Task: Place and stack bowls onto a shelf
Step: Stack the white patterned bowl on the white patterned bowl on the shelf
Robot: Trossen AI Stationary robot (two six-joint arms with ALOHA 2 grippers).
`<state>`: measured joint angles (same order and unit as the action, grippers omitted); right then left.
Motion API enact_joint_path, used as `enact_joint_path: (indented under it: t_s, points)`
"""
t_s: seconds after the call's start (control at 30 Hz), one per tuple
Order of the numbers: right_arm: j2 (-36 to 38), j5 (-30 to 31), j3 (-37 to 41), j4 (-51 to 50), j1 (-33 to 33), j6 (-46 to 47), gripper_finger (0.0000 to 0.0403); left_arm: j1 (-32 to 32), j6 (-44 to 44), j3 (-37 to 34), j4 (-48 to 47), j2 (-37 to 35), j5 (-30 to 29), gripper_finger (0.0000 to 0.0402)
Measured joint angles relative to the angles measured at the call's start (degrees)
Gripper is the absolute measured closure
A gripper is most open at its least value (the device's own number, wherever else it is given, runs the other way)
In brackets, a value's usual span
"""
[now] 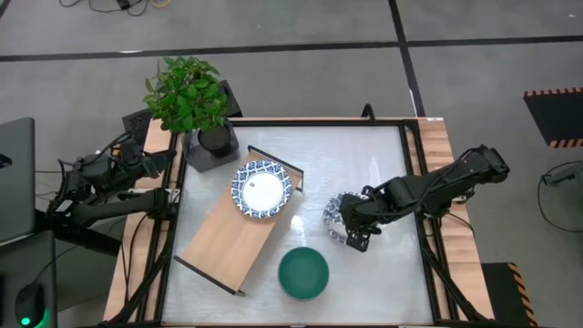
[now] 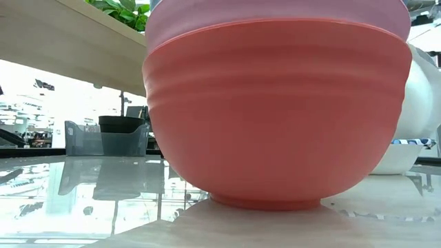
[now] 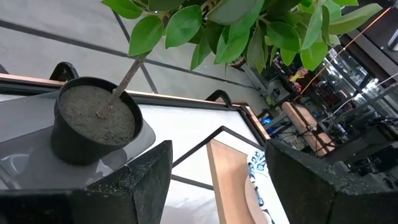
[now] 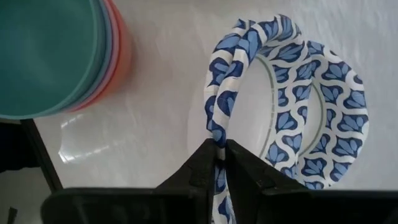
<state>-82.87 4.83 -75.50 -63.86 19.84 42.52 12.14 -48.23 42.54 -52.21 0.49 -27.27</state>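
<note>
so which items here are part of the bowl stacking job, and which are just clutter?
Job:
- patterned bowl on the shelf
- second patterned bowl, rim pinched by the right gripper
- stack of plain bowls, green on top

Clutter:
- potted plant
- laptop

Left gripper waits, open, by the plant.

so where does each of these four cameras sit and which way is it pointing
High: above the table, looking straight down; both arms show, right gripper at the patterned bowl.
Low: at table height, facing the red bowl close up; no arm shows.
Left wrist: on the left arm, past its fingers toward the plant pot.
Right wrist: on the right arm, its fingers pinching the patterned bowl's rim.
Shared: high and right wrist both show the green bowl.
</note>
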Motion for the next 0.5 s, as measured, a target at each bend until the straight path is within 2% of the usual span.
enact_joint_path:
  t_s: [0.17, 0.5]
  points:
    - [-0.11, -0.14, 0.0, 0.85, 0.0, -0.44, 0.0328, 0.02, 0.04, 0.0, -0.04, 0.0, -0.03, 0.0159]
    - [0.22, -0.42, 0.0, 1.93, 0.02, -0.54, 0.028, 0.01, 0.59, 0.0, -1.2, 0.0, -0.04, 0.0159]
